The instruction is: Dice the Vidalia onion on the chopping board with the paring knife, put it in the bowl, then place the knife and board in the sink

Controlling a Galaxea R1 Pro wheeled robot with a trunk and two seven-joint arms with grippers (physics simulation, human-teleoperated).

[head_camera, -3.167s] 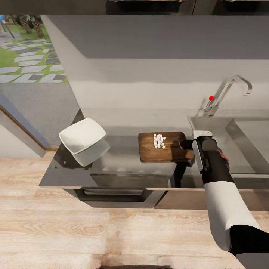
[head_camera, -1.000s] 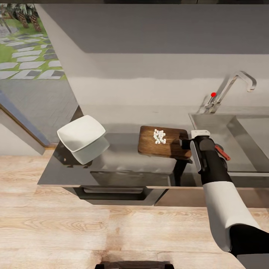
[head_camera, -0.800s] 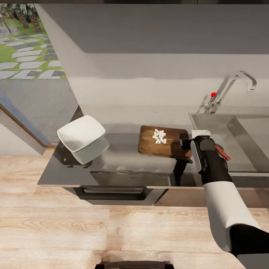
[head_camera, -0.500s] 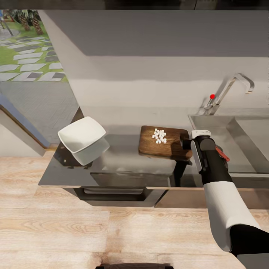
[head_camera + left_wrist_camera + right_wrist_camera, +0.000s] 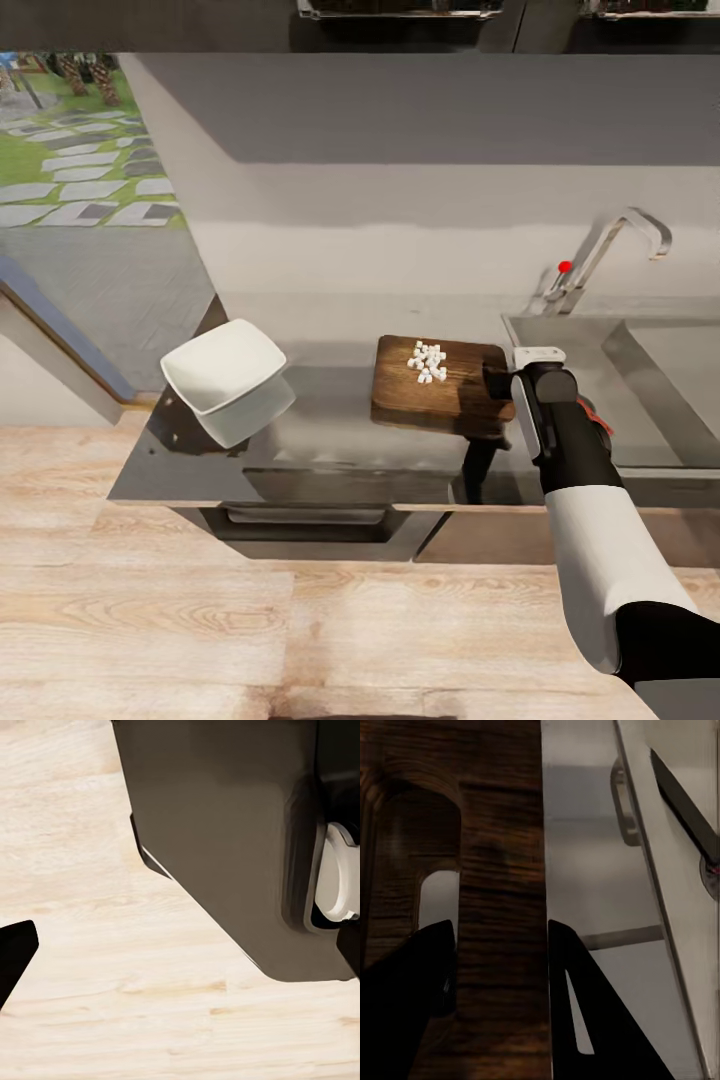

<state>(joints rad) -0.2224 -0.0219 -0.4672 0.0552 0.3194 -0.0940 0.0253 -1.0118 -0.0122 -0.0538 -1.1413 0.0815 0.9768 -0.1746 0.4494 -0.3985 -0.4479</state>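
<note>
The dark brown chopping board [image 5: 440, 388] hangs a little above the grey countertop [image 5: 330, 435] with a heap of white diced onion [image 5: 428, 362] on it. My right gripper [image 5: 497, 383] is shut on the board's handle end; in the right wrist view the board [image 5: 499, 870] sits between the two fingers [image 5: 577, 1012] beside its slot hole [image 5: 435, 896]. The white bowl [image 5: 222, 366] stands at the counter's left end. The paring knife [image 5: 684, 806] lies on the sink's draining area, its red handle [image 5: 600, 420] peeking out behind my right wrist. My left gripper [image 5: 180, 952] hangs open over the floor.
The sink [image 5: 655, 365] with its chrome tap [image 5: 605, 250] and red knob [image 5: 565, 266] lies right of the board. Dark cabinet fronts [image 5: 310, 520] run under the counter, pale wooden floor [image 5: 250, 620] in front. A window onto a garden [image 5: 80, 180] is at the left.
The board, flat on the counter 3.2 s ago, is now raised off it in my right gripper. The camera has shifted slightly; bowl and knife stay put.
</note>
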